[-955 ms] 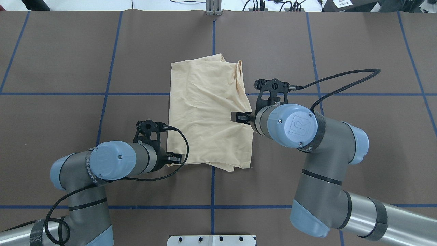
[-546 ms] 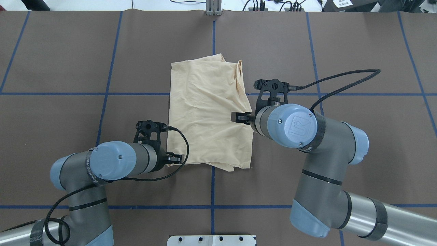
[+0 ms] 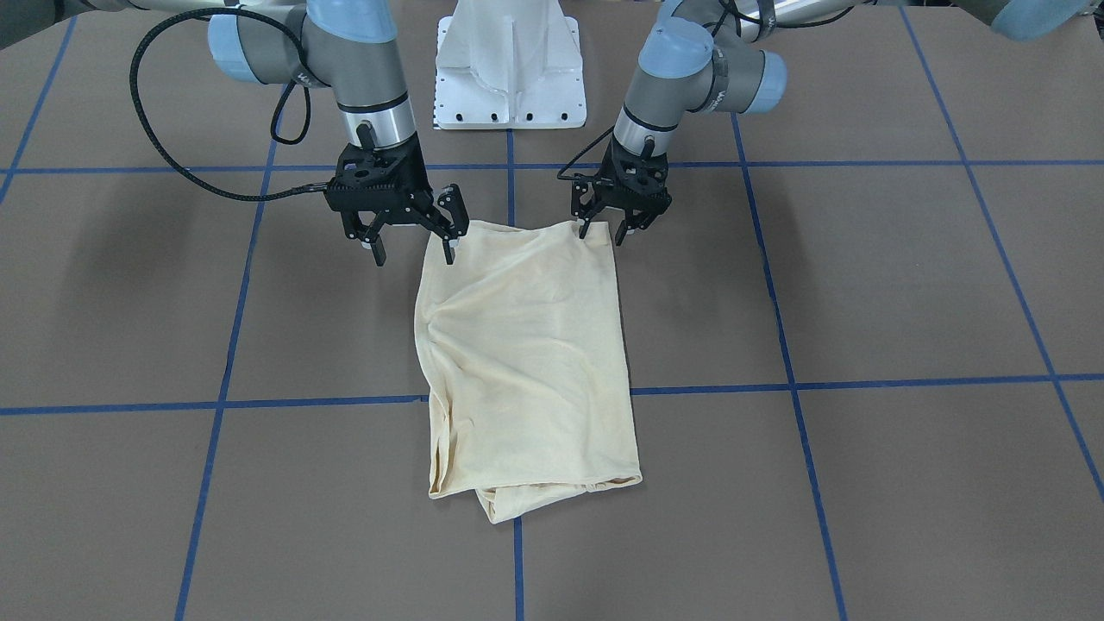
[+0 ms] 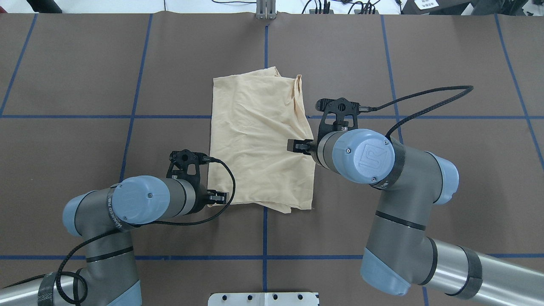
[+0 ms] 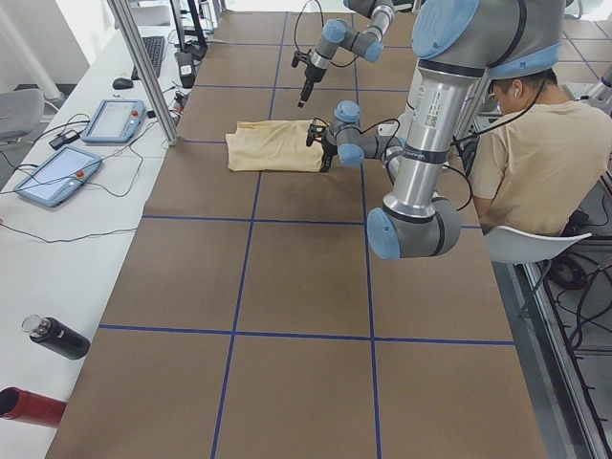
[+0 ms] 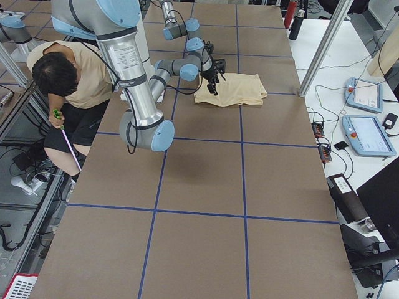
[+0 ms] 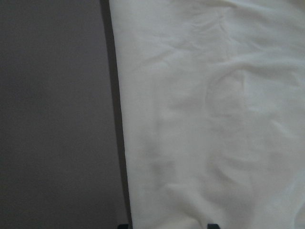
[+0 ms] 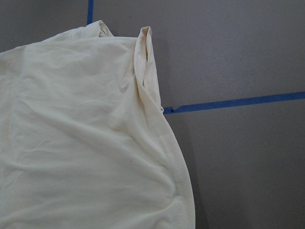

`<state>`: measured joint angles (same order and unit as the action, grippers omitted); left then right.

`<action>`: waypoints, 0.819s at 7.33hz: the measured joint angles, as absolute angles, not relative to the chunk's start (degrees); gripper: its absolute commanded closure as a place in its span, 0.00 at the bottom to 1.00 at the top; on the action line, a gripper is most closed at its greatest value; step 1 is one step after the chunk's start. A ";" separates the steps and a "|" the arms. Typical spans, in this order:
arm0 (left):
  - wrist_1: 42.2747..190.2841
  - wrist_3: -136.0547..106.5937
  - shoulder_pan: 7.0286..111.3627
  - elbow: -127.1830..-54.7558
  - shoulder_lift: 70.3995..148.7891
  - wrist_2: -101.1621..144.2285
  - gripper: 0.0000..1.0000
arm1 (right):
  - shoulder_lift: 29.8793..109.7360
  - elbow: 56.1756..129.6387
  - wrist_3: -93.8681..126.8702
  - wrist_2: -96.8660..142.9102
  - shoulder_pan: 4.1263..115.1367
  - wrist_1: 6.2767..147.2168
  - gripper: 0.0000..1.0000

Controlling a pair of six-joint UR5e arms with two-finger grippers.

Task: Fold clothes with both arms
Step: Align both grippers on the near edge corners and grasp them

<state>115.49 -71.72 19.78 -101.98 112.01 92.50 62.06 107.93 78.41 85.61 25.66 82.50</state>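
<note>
The clothes (image 4: 259, 140) are one cream-yellow shirt lying folded into a rough rectangle mid-table; its print is hidden. It also shows in the front view as the shirt (image 3: 526, 345). My left gripper (image 3: 603, 233) is open and low, its fingers straddling the shirt's near corner. In the left wrist view, fabric (image 7: 209, 114) fills the space above the two fingertips. My right gripper (image 3: 413, 251) is open wide and hangs a little above the other near corner, one finger over the shirt's edge. From overhead, the left gripper (image 4: 216, 197) and right gripper (image 4: 299, 146) are partly hidden by their wrists.
The white pedestal base (image 3: 509, 78) stands at the robot's side of the table. Blue tape lines (image 4: 136, 116) cross the brown surface. A seated person (image 5: 535, 153) is beside the robot. Teach pendants (image 5: 113, 120) and bottles (image 5: 57, 337) lie on the white side bench.
</note>
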 measured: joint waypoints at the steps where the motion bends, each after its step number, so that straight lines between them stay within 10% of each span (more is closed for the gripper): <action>1: 115.49 -71.72 19.74 -101.98 112.03 92.53 0.41 | 62.05 107.93 78.40 85.62 25.66 82.47 0.00; 6: 115.49 -73.70 18.76 -101.70 112.01 92.49 0.79 | 62.05 107.93 78.40 85.68 25.67 82.49 0.00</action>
